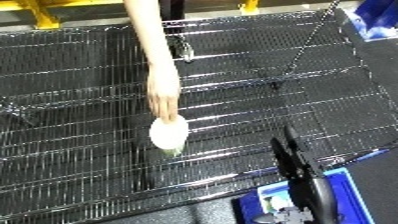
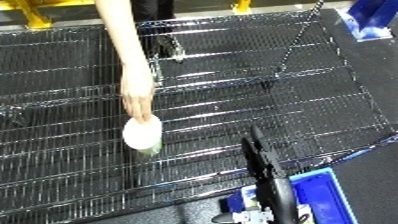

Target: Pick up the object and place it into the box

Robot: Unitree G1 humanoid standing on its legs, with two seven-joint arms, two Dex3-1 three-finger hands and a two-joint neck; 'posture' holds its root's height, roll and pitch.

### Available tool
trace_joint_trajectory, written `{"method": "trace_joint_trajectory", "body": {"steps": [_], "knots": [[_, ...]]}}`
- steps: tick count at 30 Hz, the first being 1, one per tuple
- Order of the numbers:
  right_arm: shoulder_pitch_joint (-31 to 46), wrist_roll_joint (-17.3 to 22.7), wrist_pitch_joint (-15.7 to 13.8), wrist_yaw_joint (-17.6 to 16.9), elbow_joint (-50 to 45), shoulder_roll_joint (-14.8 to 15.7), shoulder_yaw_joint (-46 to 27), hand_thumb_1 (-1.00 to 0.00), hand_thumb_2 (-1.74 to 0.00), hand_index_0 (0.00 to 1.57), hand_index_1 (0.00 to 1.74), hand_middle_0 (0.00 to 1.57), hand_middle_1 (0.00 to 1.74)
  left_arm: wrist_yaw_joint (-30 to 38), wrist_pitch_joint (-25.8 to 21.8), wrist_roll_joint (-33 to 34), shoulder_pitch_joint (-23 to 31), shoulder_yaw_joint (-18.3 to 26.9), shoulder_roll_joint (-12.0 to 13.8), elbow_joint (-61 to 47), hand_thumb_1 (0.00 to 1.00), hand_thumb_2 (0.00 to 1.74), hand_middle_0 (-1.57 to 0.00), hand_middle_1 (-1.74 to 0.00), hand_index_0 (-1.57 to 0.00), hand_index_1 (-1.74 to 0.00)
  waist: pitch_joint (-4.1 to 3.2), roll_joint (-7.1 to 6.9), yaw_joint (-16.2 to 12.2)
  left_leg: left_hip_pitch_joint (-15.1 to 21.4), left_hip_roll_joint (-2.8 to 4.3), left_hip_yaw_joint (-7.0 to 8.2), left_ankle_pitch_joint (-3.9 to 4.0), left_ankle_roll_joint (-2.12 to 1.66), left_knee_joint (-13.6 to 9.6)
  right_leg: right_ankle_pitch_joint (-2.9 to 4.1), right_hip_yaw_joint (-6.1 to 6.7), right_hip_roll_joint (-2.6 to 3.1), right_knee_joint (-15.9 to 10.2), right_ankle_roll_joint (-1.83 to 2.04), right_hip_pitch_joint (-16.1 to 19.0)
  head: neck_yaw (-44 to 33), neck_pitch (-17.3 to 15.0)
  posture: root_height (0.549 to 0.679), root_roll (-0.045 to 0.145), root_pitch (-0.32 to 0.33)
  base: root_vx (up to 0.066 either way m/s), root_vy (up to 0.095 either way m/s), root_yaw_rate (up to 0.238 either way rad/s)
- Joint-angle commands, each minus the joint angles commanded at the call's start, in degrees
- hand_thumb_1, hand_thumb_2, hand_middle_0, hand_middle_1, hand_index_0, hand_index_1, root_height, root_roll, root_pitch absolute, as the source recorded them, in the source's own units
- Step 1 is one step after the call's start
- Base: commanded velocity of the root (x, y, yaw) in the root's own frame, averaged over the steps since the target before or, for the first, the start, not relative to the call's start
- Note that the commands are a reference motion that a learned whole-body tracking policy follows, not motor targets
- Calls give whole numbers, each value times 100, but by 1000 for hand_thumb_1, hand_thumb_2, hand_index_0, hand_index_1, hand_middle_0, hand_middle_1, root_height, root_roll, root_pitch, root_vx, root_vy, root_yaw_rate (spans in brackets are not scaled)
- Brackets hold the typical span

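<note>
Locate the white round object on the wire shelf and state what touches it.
The white round object lies left of centre on the wire shelf, under a person's hand reaching from the top; the robot's right hand is apart, lower right.

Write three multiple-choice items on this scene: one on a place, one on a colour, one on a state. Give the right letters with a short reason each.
1. Where does the blue bin lie?
A. at the lower right, below the rack's edge
B. in the middle of the rack
C. at the upper left

2. What colour is the round object?
A. red
B. white
C. black

3. What is the state of the round object?
A. inside the bin
B. on the wire rack, under a person's hand
C. held by the robot's right hand

Answers:
1. A, the bin shows at the view's lower right corner.
2. B, it looks white with a greenish lower edge.
3. B, the person's fingers reach down to it on the rack, while the robot's hand is apart from it.
</note>
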Motion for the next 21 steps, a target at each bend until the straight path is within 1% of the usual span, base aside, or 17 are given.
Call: {"method": "trace_joint_trajectory", "body": {"steps": [5, 9, 11, 13, 17, 21], "knots": [[-2, -24, -16, -90, 97, -9, 2, 0, 0, 0, 0, 0, 0, -25, 26, 13, 21, -5, 6, 23, 1000, 1740, -1570, -1740, -1570, -1740, -17, 0, 3, 2, 7, 17, -10, -2, 24, 1, -3, -21, 21, 16, -4, 53, -68, 666, 43, -60, 15, 7, -2], [30, -109, -15, -132, 171, -34, -10, 0, 0, 0, 0, 0, 0, -72, 55, 17, 56, 0, 17, 43, 1000, 1740, -1570, -1740, -1570, -1740, -15, 5, -2, -18, 10, 29, -38, -3, 93, -9, 6, -34, 71, 18, -17, 64, -94, 665, 43, -63, 16, 4, -14], [32, -196, 7, -114, 228, -65, 12, 0, 0, 0, 0, 0, 0, -86, 70, 22, 61, -14, 19, 40, 1000, 1740, -1570, -1740, -1570, -1740, -2, 14, 1, -34, 8, 33, -48, -6, 131, -11, 7, -45, 94, 17, -27, 119, -120, 665, 43, -65, 23, 7, -2], [-2, -317, 33, -107, 302, -106, 52, 0, 0, 0, 0, 0, 0, -86, 90, 25, 50, -36, 21, 29, 1000, 1740, -1570, -1740, -1570, -1740, 22, 29, 10, -60, 5, 32, -53, -9, 170, -9, 5, -57, 121, 16, -47, 125, -135, 665, 44, -67, 16, 9, 7], [-187, -572, 100, -101, 431, -184, 158, 0, 0, 0, 0, 0, 0, -40, 103, 25, -13, -95, 26, 18, 1000, 1740, -1570, -1740, -1570, -1740, 95, 65, 35, -136, -5, 21, -44, -20, 241, -7, 6, -72, 199, 17, -129, 146, -130, 663, 44, -68, 4, 13, 17], [-455, -769, 214, -91, 503, -242, 247, 0, 0, 0, 0, 0, 0, 15, 79, 14, -108, -122, 26, 52, 1000, 1740, -1570, -1740, -1570, -1740, 174, 87, 71, -222, -32, 2, -39, -26, 314, -11, 6, -88, 292, 15, -217, 129, -137, 662, 45, -68, 10, 14, 41]]}}
